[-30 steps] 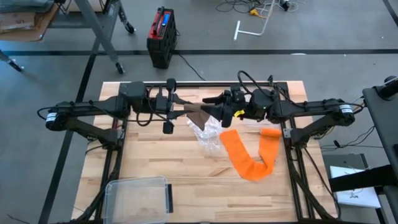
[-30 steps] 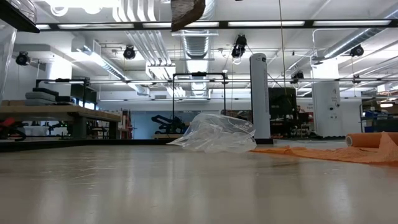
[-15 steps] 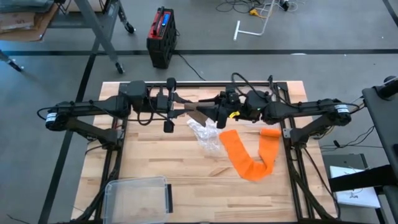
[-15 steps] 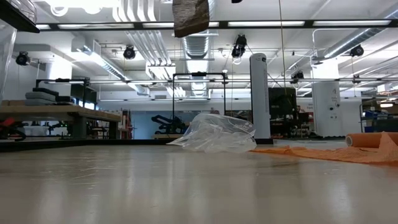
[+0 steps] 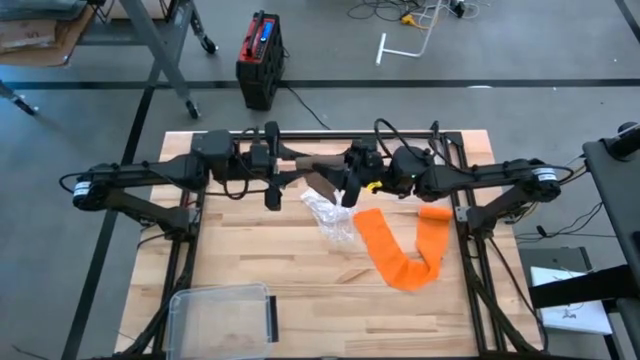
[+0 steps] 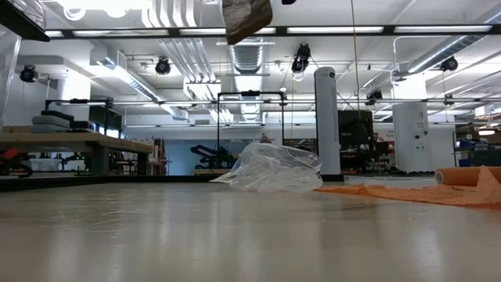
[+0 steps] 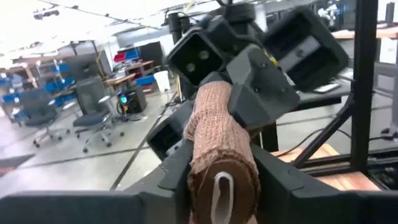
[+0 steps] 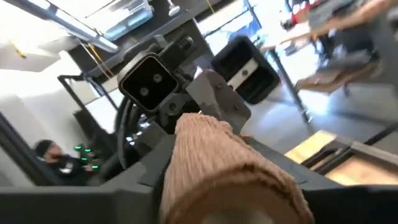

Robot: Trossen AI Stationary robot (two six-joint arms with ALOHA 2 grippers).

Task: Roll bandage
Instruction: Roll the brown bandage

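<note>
At the near edge of the table (image 5: 250, 270) lies a clear plastic box (image 5: 222, 312), then a loose orange bandage strip (image 5: 398, 250), unrolled apart from a small rolled end, and a crumpled clear wrapper (image 5: 333, 220) beside it. Farther back, above the table, both arms meet over a brown bandage roll (image 5: 322, 182): the left pincer (image 5: 292, 176) grips one end between its fingers, and the right pincer (image 5: 345, 184) is clamped on the other. This roll looks nearly wound; the orange strip seems left to do.
</note>
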